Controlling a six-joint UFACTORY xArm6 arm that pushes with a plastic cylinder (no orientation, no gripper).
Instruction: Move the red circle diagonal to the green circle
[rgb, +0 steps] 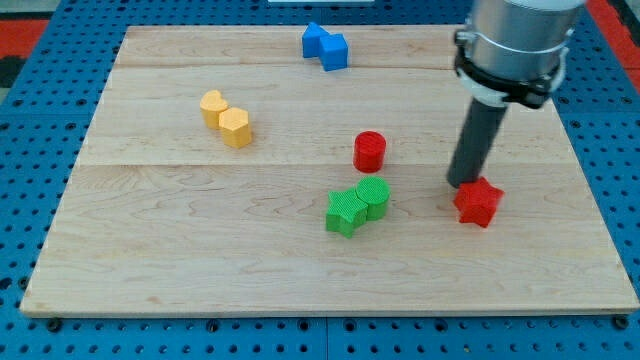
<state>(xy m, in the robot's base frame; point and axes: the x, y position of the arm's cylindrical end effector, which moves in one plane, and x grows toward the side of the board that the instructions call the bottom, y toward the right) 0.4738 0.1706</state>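
Note:
The red circle stands near the board's middle, a little above and just left of the green circle, with a small gap between them. A green star-shaped block touches the green circle on its lower left. My tip rests on the board at the view's right, right of the red circle by about a hand's width and just above-left of a red star-shaped block, close to touching it.
Two yellow blocks sit together at the upper left. Two blue blocks sit together near the top edge. The wooden board lies on a blue pegboard.

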